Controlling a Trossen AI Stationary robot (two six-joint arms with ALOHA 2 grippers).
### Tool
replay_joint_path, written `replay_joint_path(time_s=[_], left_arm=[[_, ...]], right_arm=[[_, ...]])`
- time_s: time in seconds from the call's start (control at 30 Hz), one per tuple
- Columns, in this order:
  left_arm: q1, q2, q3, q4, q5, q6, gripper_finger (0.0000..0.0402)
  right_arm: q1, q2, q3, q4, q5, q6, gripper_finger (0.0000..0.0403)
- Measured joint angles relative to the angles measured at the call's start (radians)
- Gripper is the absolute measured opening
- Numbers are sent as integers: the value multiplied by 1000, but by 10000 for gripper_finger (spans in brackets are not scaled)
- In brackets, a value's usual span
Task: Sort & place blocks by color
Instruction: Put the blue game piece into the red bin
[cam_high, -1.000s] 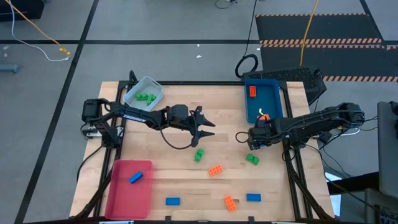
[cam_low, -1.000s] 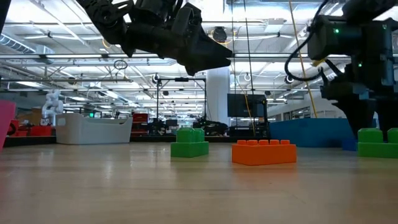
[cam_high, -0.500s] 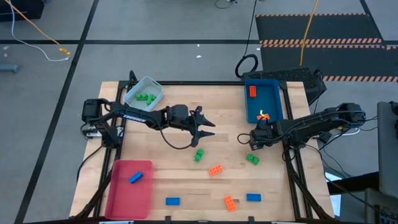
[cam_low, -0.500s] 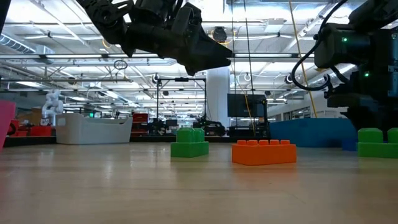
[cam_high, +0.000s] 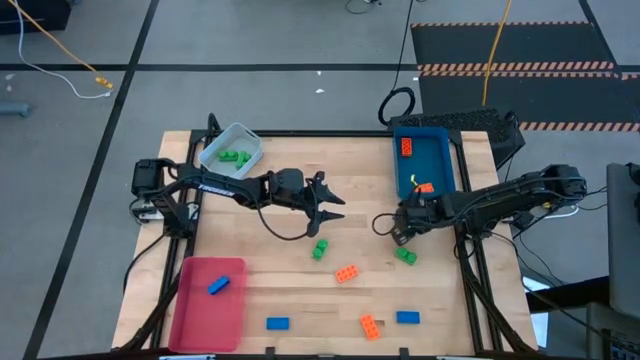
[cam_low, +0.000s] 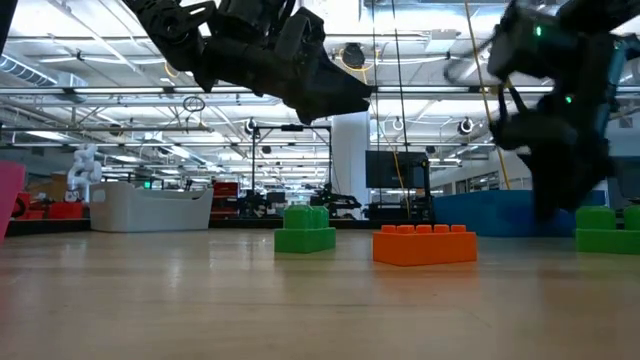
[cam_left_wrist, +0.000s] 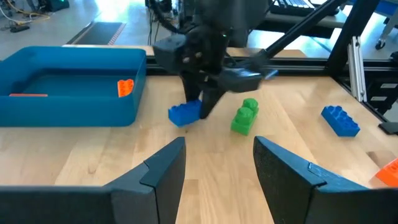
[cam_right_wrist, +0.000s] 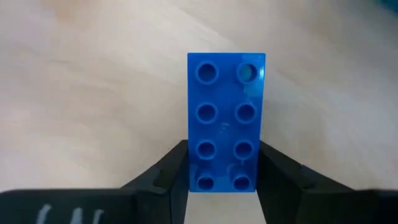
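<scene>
Only wrist cams show blue brick betw right fingers.

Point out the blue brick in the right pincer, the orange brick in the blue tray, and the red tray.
blue brick (cam_right_wrist: 226, 121): right wrist view, studded top face.
orange brick (cam_high: 407, 146): high view, its middle.
red tray (cam_high: 196, 318): high view, bare floor of the tray.

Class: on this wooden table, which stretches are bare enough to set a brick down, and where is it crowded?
Bare wood lies between the pale tray and the blue tray, and beside the red tray. It is crowded mid-table, around the green brick, orange brick and both grippers.
</scene>
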Motion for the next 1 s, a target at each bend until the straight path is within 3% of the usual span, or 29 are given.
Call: replay_joint_path(time_s=[0.33, 0.47, 0.67, 0.83, 1.0], left_arm=[[0, 0, 0, 118, 40, -55, 189], [-3, 0, 0, 222, 95, -125, 189], [-21, 0, 0, 219, 77, -153, 213], [-28, 0, 0, 212, -3, -155, 272], [-28, 0, 0, 180, -82, -135, 335]], right_arm=[[44, -1, 52, 618, 170, -655, 134], [42, -1, 53, 730, 181, -839, 134], [36, 0, 53, 797, 177, -954, 134], [21, 6, 53, 823, 101, -959, 134], [21, 6, 53, 825, 100, -960, 134]])
